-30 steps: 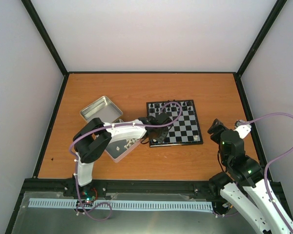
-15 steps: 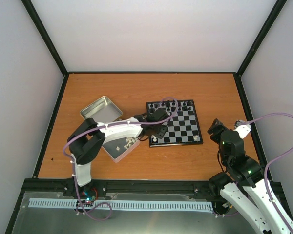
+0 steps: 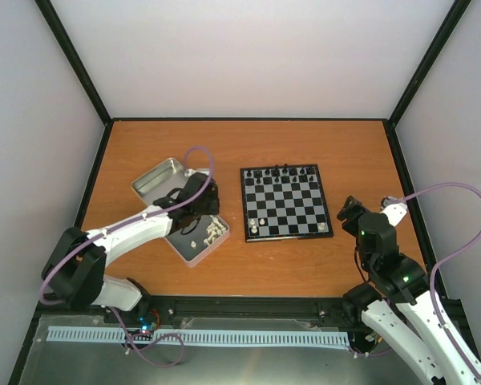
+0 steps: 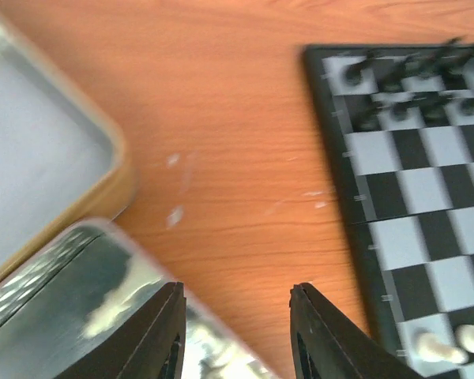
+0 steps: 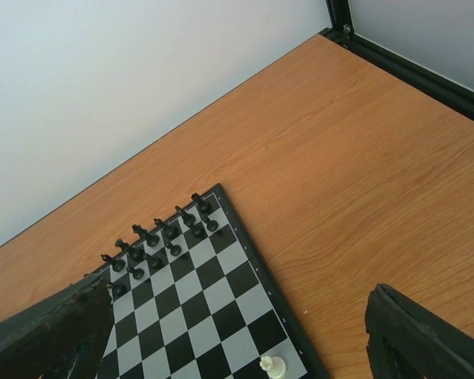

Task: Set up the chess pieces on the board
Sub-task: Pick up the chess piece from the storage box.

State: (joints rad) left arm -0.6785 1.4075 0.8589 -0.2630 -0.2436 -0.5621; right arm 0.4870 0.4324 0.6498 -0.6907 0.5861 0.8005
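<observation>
Ahead of the left pincer (image 4: pixel 237 294), a bare strip of table (image 4: pixel 237 158) runs between the metal tin (image 4: pixel 39 158) on its left and the board (image 4: pixel 379 150) on its right. The board's far rows are crowded with black pieces (image 4: pixel 369 118). Ahead and right of the right pincer (image 5: pixel 238 298) lies bare table; the board sits to its left.

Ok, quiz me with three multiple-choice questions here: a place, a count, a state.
1. Where on the board are the black pieces? A far rows B near rows C centre
2. White pieces on the board? A none B four C eight
3. The right gripper is A open B shut empty C shut on a piece
1 A: they line the far edge. 2 B: three near left, one near right. 3 A: its jaws stand wide apart, nothing between.
</observation>
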